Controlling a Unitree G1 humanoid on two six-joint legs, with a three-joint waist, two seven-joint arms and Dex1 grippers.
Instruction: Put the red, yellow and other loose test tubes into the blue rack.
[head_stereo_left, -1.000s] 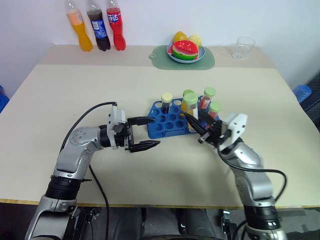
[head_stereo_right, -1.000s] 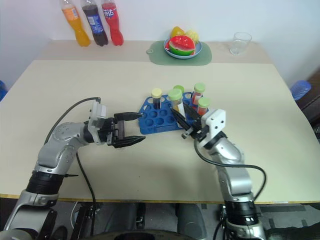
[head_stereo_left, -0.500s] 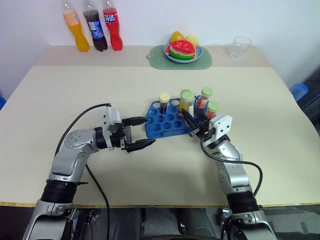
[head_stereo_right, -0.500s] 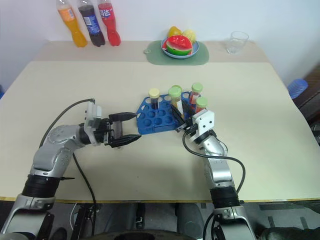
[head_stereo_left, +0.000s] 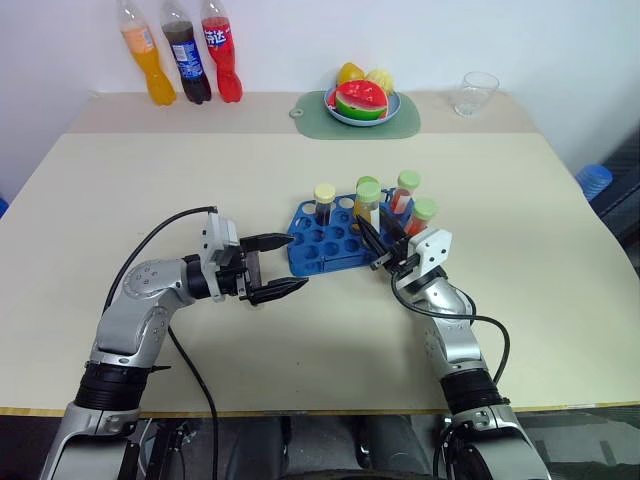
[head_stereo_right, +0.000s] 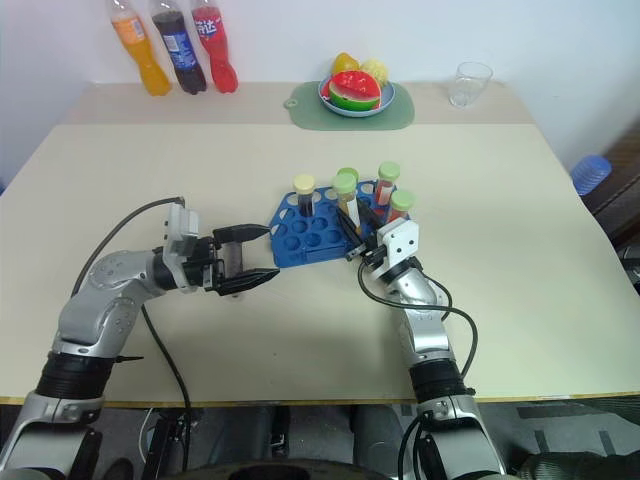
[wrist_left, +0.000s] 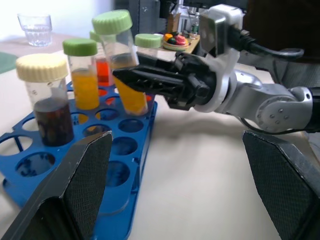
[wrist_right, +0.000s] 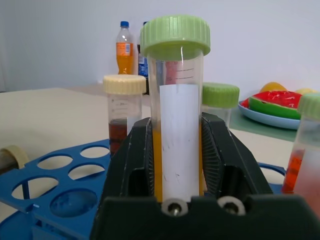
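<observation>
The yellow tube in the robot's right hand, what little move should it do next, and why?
Probably ease it straight down into a free hole. The right end effector is shut on the yellow tube, which the left wrist view shows tilted, its bottom end at the near edge of the blue rack, so it likely isn't seated yet.

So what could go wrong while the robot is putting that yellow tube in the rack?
1. The right gripper holds the yellow tube tilted, so its tip could catch a hole's edge instead of sliding in.
2. Other tubes stand close by; the brown tube or a neighbour might get bumped.
3. The blue rack sits loose on the table and could slide if pushed.
</observation>
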